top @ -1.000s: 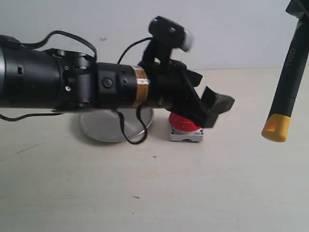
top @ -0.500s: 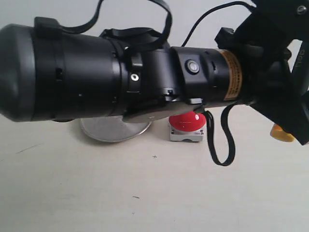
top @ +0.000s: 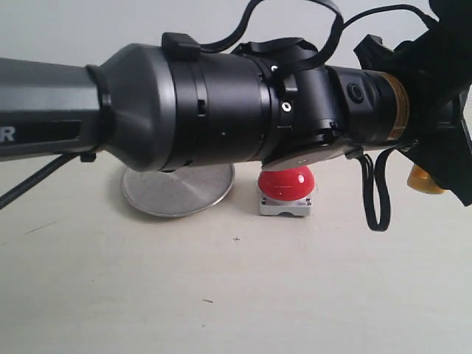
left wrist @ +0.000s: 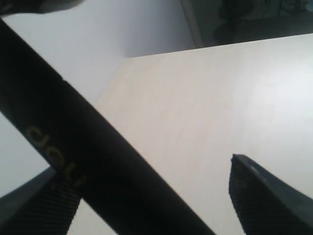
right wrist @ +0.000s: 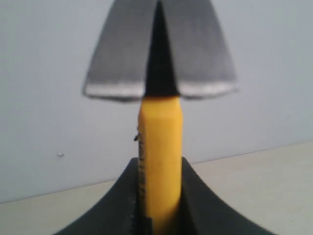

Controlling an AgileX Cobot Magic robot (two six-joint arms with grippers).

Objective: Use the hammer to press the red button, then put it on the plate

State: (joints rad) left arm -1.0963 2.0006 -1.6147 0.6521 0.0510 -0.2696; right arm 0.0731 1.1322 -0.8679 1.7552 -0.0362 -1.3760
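Lower half of the exterior view is bare beige table [top: 236, 295], open room. Shiny round plate [top: 177, 195] left of centre, glossy red button [top: 287, 183] just beside, apart. Left arm [top: 221, 110] lies level across the frame; we see left gripper [left wrist: 151, 200] gaping around the hammer [left wrist: 98, 166] handle. Right gripper [right wrist: 159, 215] clamps its yellow part; hammer at right edge

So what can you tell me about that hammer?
It's a small claw hammer: dark steel split claw, handle yellow along the edge and black on the side with yellowish lettering. The right pincer clamps the handle near the head, holding it off the table. The black shaft runs between the wide-open fingers of the left pincer, which is not gripping it.
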